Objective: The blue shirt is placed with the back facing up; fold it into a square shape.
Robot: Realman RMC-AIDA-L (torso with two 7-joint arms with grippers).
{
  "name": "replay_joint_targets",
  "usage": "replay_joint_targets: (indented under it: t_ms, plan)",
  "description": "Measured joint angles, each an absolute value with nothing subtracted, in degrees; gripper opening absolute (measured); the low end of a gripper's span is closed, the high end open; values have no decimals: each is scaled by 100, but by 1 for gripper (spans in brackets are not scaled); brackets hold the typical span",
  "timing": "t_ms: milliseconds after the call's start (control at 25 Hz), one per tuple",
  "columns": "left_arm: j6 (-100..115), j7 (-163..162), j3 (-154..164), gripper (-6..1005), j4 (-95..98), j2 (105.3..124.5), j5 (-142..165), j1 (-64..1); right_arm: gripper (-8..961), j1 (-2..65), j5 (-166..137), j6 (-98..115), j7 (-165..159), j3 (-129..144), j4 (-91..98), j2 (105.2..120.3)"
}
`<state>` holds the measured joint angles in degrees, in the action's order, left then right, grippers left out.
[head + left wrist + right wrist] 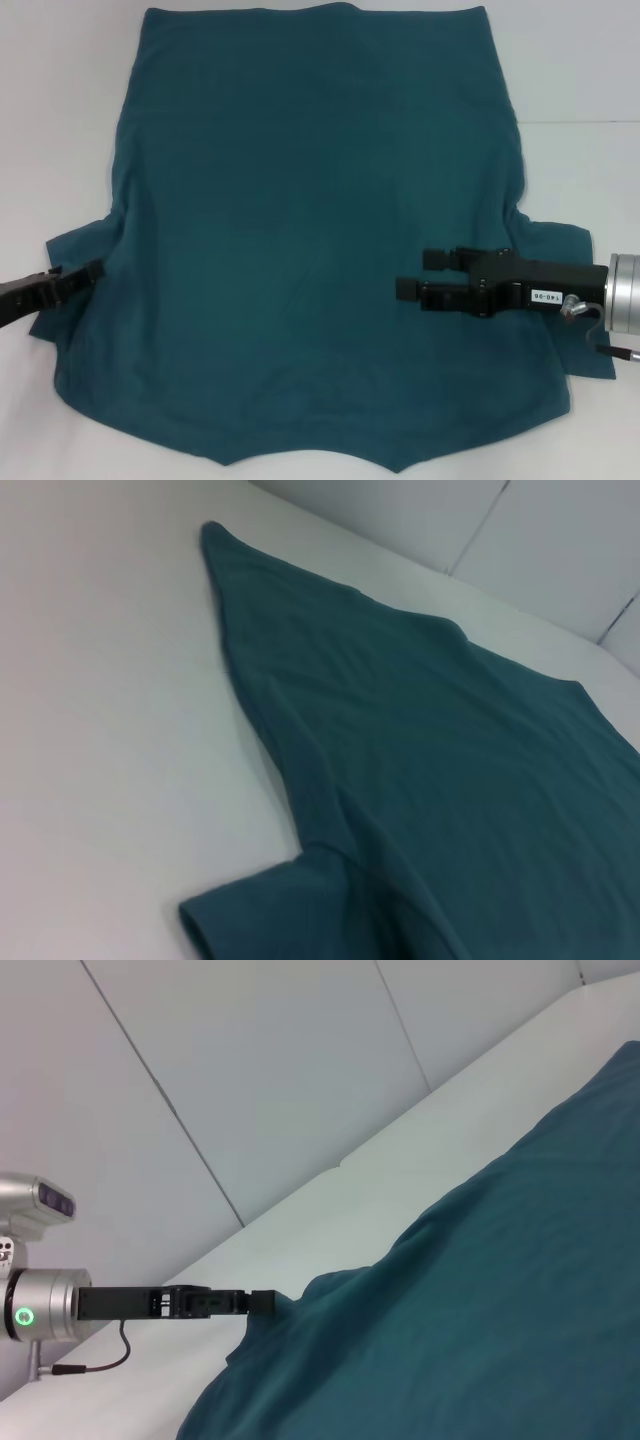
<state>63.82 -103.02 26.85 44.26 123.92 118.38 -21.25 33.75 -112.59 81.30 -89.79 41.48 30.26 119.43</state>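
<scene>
**Shirt spread flat, one gripper at each side**

Seen from the head camera, the blue shirt lies spread across the white table, filling most of the frame from the top edge down to the bottom edge. One short sleeve pokes out at the middle left, the other at the middle right. At the lower left of the frame the left gripper reaches in from the edge, its tip touching the shirt at the sleeve; whether it is pinching cloth or merely resting there I cannot tell. At the middle right the right gripper lies over the shirt's body, its two black fingers fully open, holding nothing (the silver wrist sits at the right edge).

From the left wrist camera, the shirt runs from the upper left to the lower right of the frame, with a sleeve at the bottom centre and bare table on the left.

From the right wrist camera, the shirt fills the lower right, rumpled near its edge. The other arm's gripper shows at the lower left, its tip against the cloth's raised edge, before pale wall panels.
</scene>
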Motion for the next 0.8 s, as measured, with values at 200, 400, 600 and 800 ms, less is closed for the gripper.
replay_joint_targets:
  t_ms: [200,400,600,800]
  plan:
    - [6375,-10325,2719,552,4422,12387,11874,-2160,881,3367,-11259,8130,-8959,4148,2978,11943]
    - [6373,-10333,2726,336,4420,12384,11883,-2162,881,3351,-11259,8130,-8957,4148,2970,11944]
    - [6379,-10335,2725,176,4420,12384,11883,-2162,881,3349,-11259,8130,-8956,4148,2970,11944]
    - [6383,-10335,2724,81,4420,12383,11892,-2163,880,3348,-11259,8130,-8949,4148,2959,11944]
